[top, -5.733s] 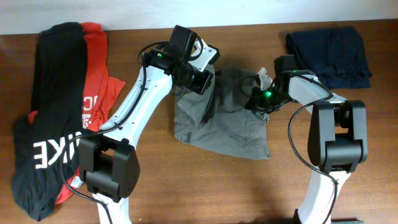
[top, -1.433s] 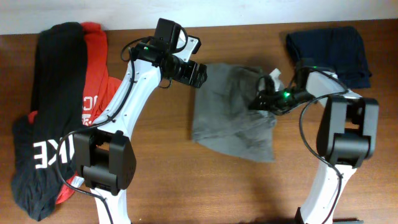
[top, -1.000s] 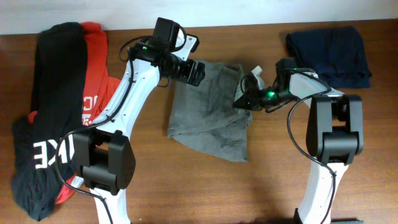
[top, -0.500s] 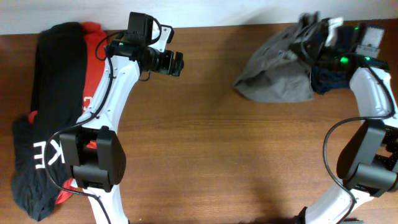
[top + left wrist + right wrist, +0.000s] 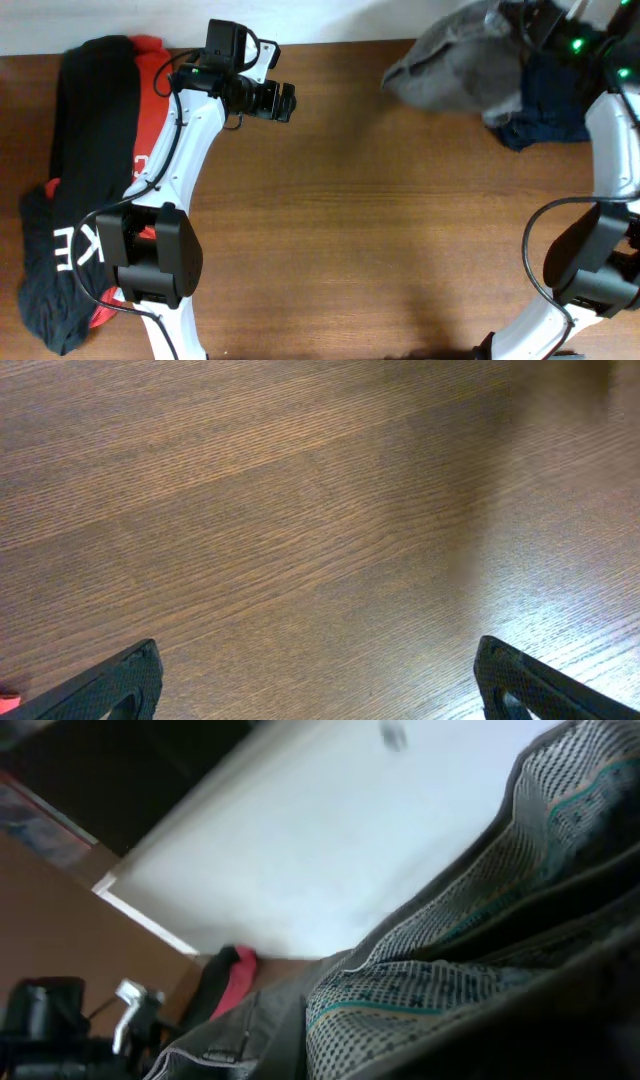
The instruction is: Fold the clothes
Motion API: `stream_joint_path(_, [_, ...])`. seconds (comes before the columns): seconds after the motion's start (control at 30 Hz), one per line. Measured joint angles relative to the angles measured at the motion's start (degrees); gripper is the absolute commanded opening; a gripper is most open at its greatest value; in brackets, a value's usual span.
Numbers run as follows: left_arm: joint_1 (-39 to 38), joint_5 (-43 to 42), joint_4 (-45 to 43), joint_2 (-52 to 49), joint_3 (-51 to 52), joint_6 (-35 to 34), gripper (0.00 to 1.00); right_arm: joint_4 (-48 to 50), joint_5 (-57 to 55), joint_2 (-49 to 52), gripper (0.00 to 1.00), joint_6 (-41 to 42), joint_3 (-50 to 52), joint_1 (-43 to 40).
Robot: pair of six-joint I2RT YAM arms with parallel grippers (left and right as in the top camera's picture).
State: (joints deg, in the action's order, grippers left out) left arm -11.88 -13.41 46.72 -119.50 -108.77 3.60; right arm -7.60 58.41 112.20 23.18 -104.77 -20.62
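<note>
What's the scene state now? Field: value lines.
left gripper: open, empty, over the table
right gripper: shut on shorts, raised at far right corner
shorts: folded, hanging from right gripper
navy garment: far right, partly covered by shorts in overhead view
black garment: left edge, lying over red shirt
fold: done for shorts

The shorts (image 5: 250, 1040) hang directly at the jaws and fill the lower and right parts of the view; the jaws themselves are hidden behind the cloth. Nearest the jaws lies the dotted waistband lining (image 5: 420, 995) with teal stripes. Beyond the jaws: a white wall (image 5: 330, 850). Far left of the jaws: the brown table (image 5: 60, 920), a red garment (image 5: 238, 982) and the blurred black left arm (image 5: 45, 1005).
</note>
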Motion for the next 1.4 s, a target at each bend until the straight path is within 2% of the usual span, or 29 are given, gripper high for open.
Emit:
stream_joint_path(0.1, [0.0,0.0,0.0,0.0,0.0,0.0,0.99,0.3,-2.0,-0.1,0.04,0.3,-3.4,-1.5])
stream_joint_path(0.37, [0.0,0.0,0.0,-0.1,0.0,0.0,0.99,-0.6,-14.3,0.0,0.04,-2.0,-3.7,-5.5])
stream_joint_path(0.5, [0.0,0.0,-0.1,-0.6,0.0,0.0,0.99,4.6,-18.4,2.3,0.04,-3.4,-3.7,-5.6])
stream_joint_path(0.73, [0.0,0.0,-2.0,-1.4,0.0,0.0,0.99,14.3,-20.3,12.2,0.04,-4.0,-3.8,-5.6])
stream_joint_path(0.83, [0.0,0.0,-3.3,-1.4,0.0,0.0,0.99,12.6,-21.1,15.0,0.04,-3.9,-3.8,-5.6])
stream_joint_path(0.97, [0.0,0.0,-4.9,-1.4,0.0,0.0,0.99,1.9,-22.3,15.2,0.04,-4.0,-4.0,-6.1])
stream_joint_path(1.0, [0.0,0.0,-5.4,-1.4,0.0,0.0,0.99,-1.6,-22.4,15.2,0.09,-4.0,-4.0,-6.5])
stream_joint_path(1.03, [0.0,0.0,-5.5,-1.4,0.0,0.0,0.99,-5.5,-23.0,15.2,0.27,-3.9,-4.3,-7.1])
stream_joint_path(1.1, [0.0,0.0,-5.8,-1.4,0.0,0.0,0.99,-13.9,-24.6,15.2,0.54,-4.0,-4.5,-8.9])
stream_joint_path(1.17, [0.0,0.0,-5.8,-1.4,0.0,0.0,0.99,-22.3,-27.3,15.2,0.69,-4.2,-4.5,-11.1])
stream_joint_path(1.27, [0.0,0.0,-5.9,-1.4,0.0,0.0,0.99,-28.7,-29.1,15.3,0.70,-4.1,-4.5,-14.2])
stream_joint_path(1.4, [0.0,0.0,-5.9,-1.4,0.0,0.0,0.99,-31.4,-27.1,15.3,0.71,-5.6,-4.5,-17.0])
